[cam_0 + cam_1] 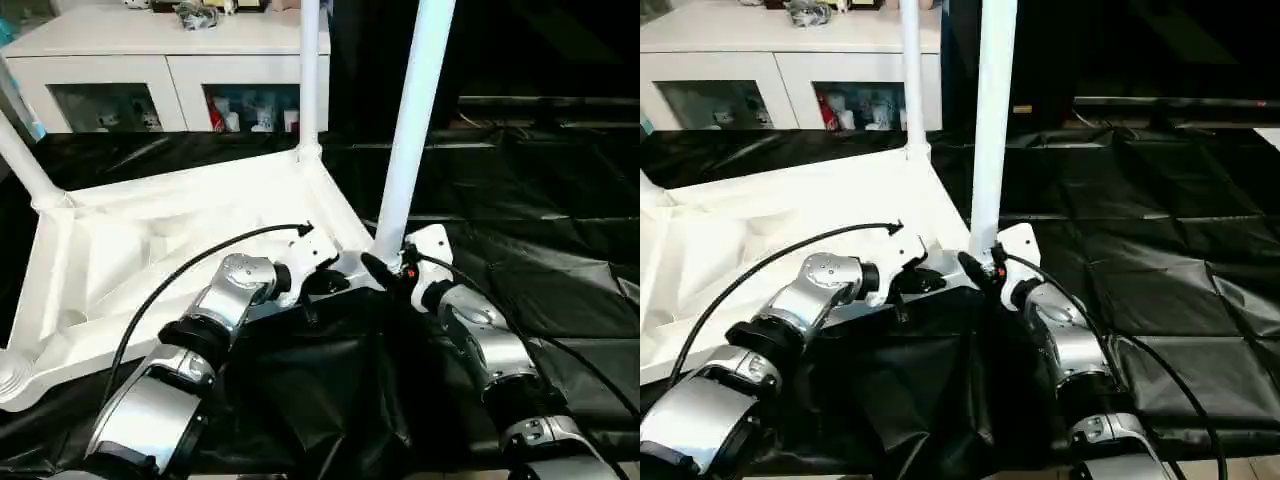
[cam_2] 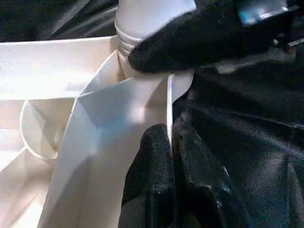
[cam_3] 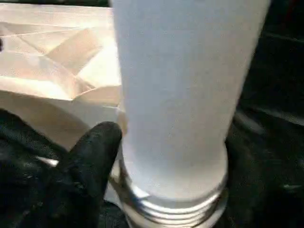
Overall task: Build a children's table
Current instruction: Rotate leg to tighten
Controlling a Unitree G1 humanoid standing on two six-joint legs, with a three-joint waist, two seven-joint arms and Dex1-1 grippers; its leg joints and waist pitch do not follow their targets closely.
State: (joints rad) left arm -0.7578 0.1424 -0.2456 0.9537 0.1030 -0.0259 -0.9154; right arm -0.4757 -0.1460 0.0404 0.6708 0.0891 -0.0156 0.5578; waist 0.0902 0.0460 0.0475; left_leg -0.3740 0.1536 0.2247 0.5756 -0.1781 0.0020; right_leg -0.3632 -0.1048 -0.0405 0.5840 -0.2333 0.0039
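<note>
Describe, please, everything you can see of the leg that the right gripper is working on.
The leg is a long, round, white plastic tube, standing nearly upright at the near corner of the upturned tabletop. Its base shows screw threads not yet fully seated in the corner socket. The right gripper has its black fingers around the base, one touching it. The left gripper pinches the tabletop's rim beside it.

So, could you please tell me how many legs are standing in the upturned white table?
3: one white round plastic leg at the near corner, one at the far corner, one at left. Others may be hidden.
</note>
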